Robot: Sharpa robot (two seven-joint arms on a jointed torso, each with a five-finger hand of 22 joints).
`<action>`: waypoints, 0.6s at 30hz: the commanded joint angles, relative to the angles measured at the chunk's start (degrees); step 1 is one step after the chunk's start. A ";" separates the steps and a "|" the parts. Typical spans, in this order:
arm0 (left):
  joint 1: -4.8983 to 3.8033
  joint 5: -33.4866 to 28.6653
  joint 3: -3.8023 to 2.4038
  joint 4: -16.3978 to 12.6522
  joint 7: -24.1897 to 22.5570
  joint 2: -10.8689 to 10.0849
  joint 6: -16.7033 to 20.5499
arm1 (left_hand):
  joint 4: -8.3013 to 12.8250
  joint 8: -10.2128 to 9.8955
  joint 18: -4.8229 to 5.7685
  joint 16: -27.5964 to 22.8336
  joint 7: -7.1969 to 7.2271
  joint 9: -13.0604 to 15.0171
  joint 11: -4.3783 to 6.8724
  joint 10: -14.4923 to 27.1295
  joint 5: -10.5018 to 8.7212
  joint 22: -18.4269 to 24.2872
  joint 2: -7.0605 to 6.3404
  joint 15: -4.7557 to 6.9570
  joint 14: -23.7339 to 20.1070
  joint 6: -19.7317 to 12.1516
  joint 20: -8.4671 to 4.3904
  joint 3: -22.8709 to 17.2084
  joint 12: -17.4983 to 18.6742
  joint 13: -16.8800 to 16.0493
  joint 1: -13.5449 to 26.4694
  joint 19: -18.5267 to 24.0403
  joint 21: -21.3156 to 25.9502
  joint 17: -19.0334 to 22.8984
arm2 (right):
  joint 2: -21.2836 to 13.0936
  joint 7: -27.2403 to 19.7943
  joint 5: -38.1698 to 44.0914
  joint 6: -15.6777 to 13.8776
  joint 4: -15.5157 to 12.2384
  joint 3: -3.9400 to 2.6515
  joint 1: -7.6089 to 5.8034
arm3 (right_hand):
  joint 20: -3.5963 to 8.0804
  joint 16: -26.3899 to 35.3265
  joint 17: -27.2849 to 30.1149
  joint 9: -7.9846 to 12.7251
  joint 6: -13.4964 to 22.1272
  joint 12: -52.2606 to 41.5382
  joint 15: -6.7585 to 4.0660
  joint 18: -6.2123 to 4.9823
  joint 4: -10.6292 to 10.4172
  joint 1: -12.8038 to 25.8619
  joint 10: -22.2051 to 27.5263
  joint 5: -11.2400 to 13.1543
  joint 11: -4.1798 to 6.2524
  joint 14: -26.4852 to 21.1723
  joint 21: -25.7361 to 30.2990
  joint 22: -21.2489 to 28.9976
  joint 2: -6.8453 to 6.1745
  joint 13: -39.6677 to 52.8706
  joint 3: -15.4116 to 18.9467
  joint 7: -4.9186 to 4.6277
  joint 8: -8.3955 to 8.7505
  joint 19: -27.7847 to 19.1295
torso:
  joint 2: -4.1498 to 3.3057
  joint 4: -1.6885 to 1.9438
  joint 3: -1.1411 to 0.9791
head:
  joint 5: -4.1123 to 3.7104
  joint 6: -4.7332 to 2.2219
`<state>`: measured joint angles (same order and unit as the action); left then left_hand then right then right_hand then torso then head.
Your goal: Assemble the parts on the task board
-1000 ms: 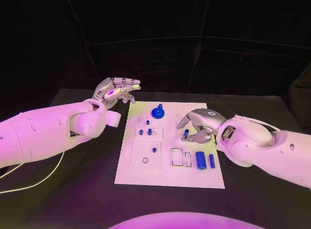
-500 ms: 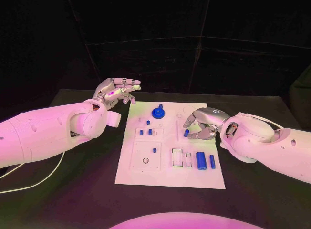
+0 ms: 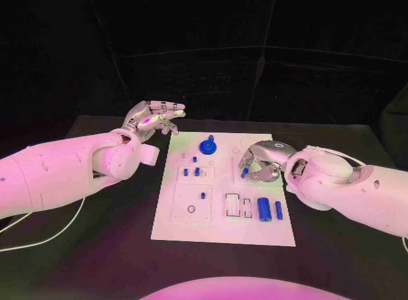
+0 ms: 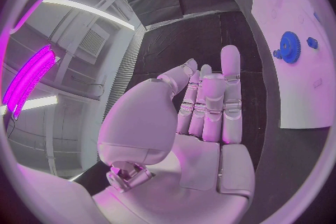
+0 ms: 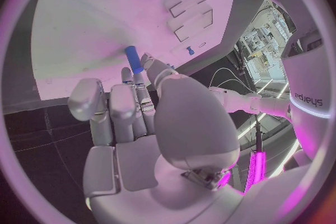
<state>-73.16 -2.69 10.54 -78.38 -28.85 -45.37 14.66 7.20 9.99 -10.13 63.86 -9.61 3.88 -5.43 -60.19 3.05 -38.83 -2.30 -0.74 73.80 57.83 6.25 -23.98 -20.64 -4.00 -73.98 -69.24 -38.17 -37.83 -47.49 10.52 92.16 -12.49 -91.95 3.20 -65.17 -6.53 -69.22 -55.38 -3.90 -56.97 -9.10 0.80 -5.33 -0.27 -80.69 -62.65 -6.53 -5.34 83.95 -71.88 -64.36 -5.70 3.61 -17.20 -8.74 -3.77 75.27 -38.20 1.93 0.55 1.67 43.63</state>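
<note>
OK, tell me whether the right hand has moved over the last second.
Yes. The right hand, part open at a small blue peg, has shifted slightly down toward the task board.

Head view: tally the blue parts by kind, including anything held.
Gears: 2
Small pegs on the task board: 5
Held peg, in the right hand: 0
Thick cylinder: 1
Slim cylinder: 1
Total: 9
</note>
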 commanded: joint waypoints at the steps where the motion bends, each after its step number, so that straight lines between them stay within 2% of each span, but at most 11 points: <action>1: -0.09 -0.13 -0.04 -0.04 -0.06 0.01 -0.72 | 0.16 -0.03 -0.32 -0.33 -0.15 -0.08 -0.13 0.45 -0.16 0.05 -0.17 0.12 -0.40 -0.16 0.02 0.10 -0.19 0.08 -0.18 0.31 0.19 0.05 | 0.12 0.75 1.39 2.54 0.14 -0.04 -0.10 | 0.08 -0.34 -0.23 -0.10 -0.63 -0.17 -0.56 -0.48 -0.08 -0.19 -0.99 0.36 0.17 0.57 -0.35 -0.35 0.07 -0.07 -0.64 -0.05 -0.22 0.55 | 0.06 -0.01 0.03 | -0.08 0.09; 12: -0.08 -0.13 -0.04 -0.07 -0.07 -0.05 -0.71 | 0.13 -0.04 -0.32 -0.32 -0.17 -0.08 -0.16 0.48 -0.16 0.07 -0.15 0.10 -0.42 -0.17 0.03 0.12 -0.20 0.08 -0.14 0.33 0.22 0.05 | 0.51 0.78 1.62 3.36 0.49 -0.04 -0.09 | 0.26 -0.75 -0.64 -0.10 -1.14 0.46 -0.70 -0.37 -0.10 -0.19 -1.92 0.47 0.29 0.68 -0.71 -0.83 -0.09 -0.10 -2.00 0.01 -0.20 0.84 | 0.06 0.02 0.05 | 0.01 0.18; 18: -0.08 -0.13 -0.04 -0.09 -0.06 -0.09 -0.69 | 0.13 -0.04 -0.32 -0.32 -0.17 -0.08 -0.16 0.48 -0.16 0.07 -0.15 0.10 -0.42 -0.17 0.03 0.12 -0.20 0.08 -0.14 0.33 0.22 0.05 | 0.82 0.08 1.45 2.36 0.38 -0.04 -0.08 | 0.49 -2.00 -2.20 -0.39 -3.41 0.65 -0.92 0.09 -0.50 0.24 -4.19 0.79 0.60 1.08 -2.31 -2.98 0.09 0.03 -3.59 0.06 -0.90 2.09 | 0.03 0.03 0.05 | -0.03 0.31</action>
<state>-73.16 -2.70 10.54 -78.42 -28.77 -45.44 14.59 7.20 9.99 -10.13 63.86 -9.61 3.88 -5.64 -59.98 3.05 -38.84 -2.30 -0.74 73.81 57.83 6.25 -23.98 -20.64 -4.00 -73.98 -69.24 -38.17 -37.84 -46.73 11.15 93.23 -10.01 -91.43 3.21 -65.16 -5.98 -70.93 -57.43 -4.25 -60.14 -8.64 0.37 -5.33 -0.79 -80.69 -66.58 -6.02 -4.78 83.96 -74.01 -67.12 -5.70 3.56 -20.56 -8.71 -4.46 77.01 -38.14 1.94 0.60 1.63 43.88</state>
